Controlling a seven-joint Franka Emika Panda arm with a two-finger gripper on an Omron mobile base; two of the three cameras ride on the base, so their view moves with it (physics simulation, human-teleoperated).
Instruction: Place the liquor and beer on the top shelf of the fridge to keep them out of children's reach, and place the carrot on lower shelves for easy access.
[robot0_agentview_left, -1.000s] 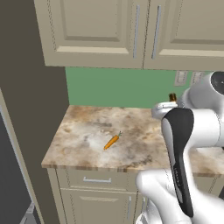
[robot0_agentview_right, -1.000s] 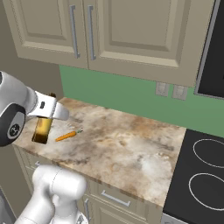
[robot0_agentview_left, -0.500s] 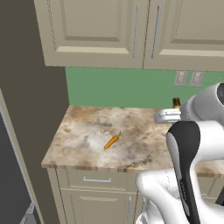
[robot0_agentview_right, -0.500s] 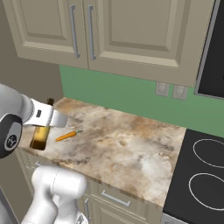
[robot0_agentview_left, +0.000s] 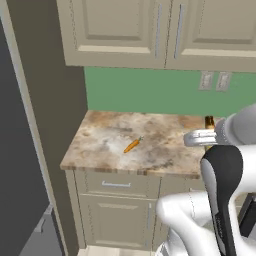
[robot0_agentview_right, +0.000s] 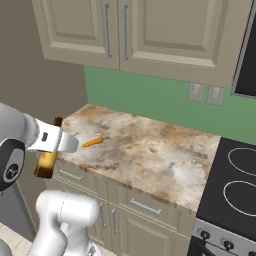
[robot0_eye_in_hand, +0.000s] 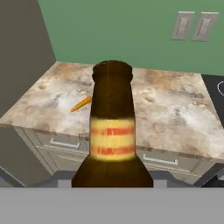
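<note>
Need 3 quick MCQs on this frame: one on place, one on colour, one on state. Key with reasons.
1. The carrot lies:
A. on the counter
B. on the stove
C. on the floor

2. The wall behind the counter is:
A. white
B. green
C. blue

3. The beer is:
A. lying on the counter
B. standing on the stove
C. held upright in the gripper, off the counter

Key: 1 A, it rests on the marble top; 2 B, green backsplash; 3 C, the bottle hangs in front of the counter edge.
</note>
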